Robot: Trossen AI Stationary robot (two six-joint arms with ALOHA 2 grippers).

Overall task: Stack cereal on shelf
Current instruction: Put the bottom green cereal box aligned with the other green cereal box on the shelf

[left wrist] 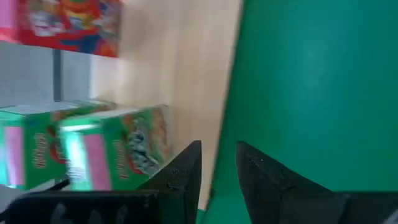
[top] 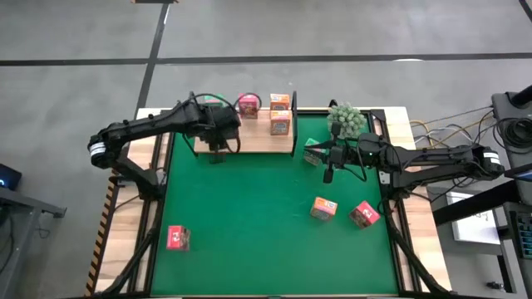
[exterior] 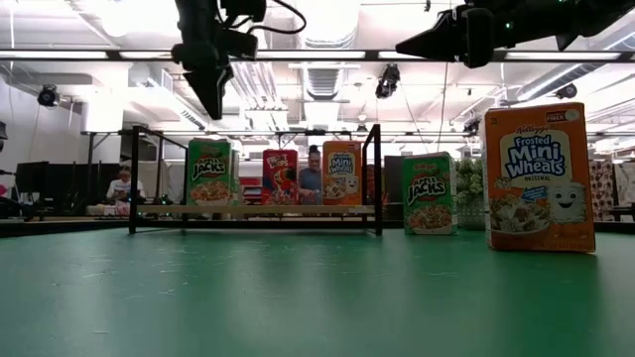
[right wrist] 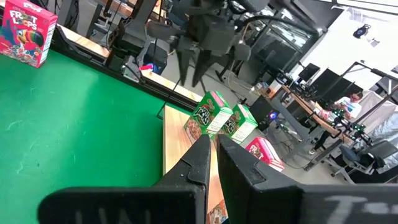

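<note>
The wooden shelf [top: 249, 141] stands at the far side of the green mat. On it stand two green cereal boxes [right wrist: 208, 115], a pink-red one [top: 248, 105] and two orange ones [top: 281, 123]. My left gripper [left wrist: 217, 149] hangs above the shelf's left part, in front of the green boxes [left wrist: 118, 146]. It points steeply down, slightly open, with nothing between its fingers. My right gripper [right wrist: 213, 140] hovers level and shut over the mat's far right, holding nothing. A third green box [top: 314, 153] stands on the mat near it.
Loose boxes lie on the mat: an orange one [top: 324, 208] and a pink-red one [top: 364, 214] at the near right, another pink-red one [top: 178, 237] at the near left. A small green plant [top: 345, 119] stands right of the shelf. The mat's middle is bare.
</note>
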